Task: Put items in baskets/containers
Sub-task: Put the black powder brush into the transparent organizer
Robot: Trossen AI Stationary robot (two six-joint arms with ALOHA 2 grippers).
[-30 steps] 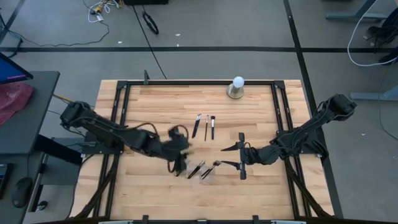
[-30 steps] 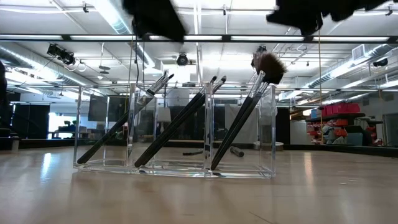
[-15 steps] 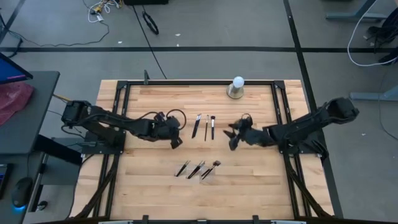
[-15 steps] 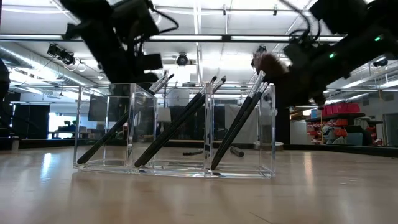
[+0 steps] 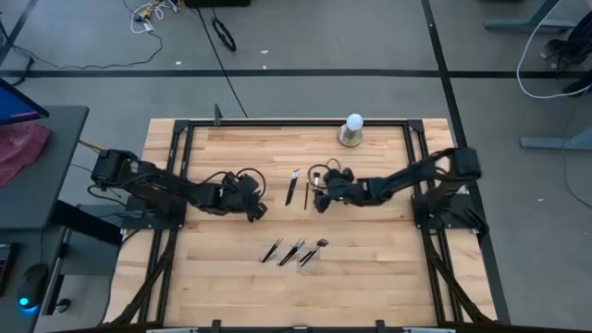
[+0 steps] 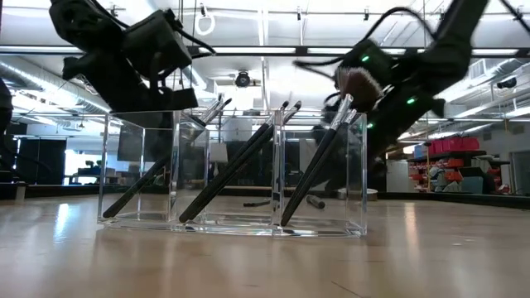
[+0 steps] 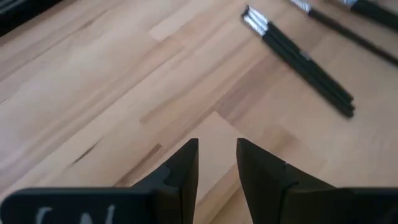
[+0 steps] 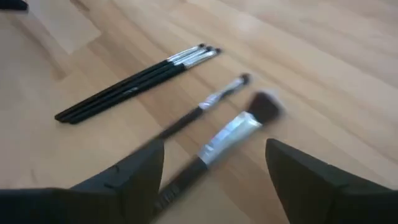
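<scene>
A clear three-compartment container (image 5: 296, 252) (image 6: 232, 174) stands near the table's near edge. Dark brushes lean in the compartments (image 6: 157, 170) (image 6: 236, 161) (image 6: 319, 161). Loose brushes (image 5: 292, 187) (image 8: 137, 81) lie flat at mid-table. My right gripper (image 5: 317, 194) (image 8: 214, 149) hovers wide open over them. Its fingers stand on either side of a fluffy-tipped brush with a silver ferrule (image 8: 233, 134), and a thin brush (image 8: 208, 102) lies beside that one. My left gripper (image 5: 262, 211) (image 7: 217, 152) is over bare wood to the left of the loose brushes, with a narrow gap between its fingers.
A white ball on a grey base (image 5: 352, 129) stands at the table's far edge. A black frame rail (image 5: 180, 166) runs along the table's sides. Bare wood lies between the loose brushes and the container.
Both grippers have left the container. My left gripper has moved toward the far edge, out over bare wood. My right gripper has travelled toward the far edge and to the left, ending over the loose brushes. The brushes in the container have stayed put.
</scene>
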